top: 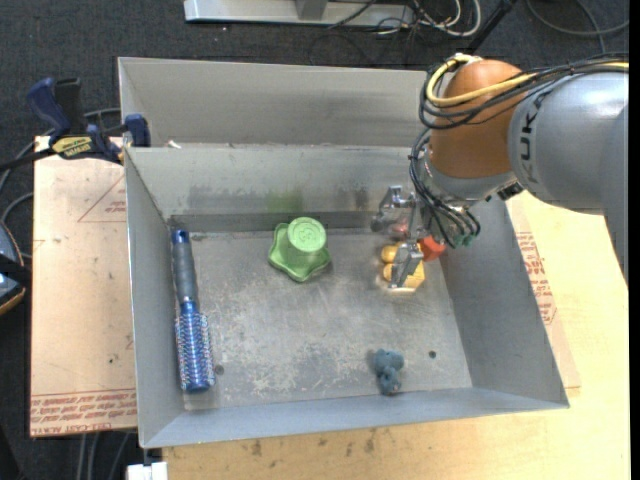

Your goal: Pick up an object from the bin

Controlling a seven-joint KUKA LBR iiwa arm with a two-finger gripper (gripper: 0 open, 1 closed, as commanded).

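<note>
Yellow-orange small plastic thing (388,259) lies at the grey metal bin's (300,378) right, beneath the hand (405,263); open or closed, I cannot tell.

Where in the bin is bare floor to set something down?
The widest bare patch is the middle floor, between the blue hairbrush at the left, the green cup at the back and the grey-blue lump in front. Crowded at the right, where the gripper hangs over a yellow thing.
</note>
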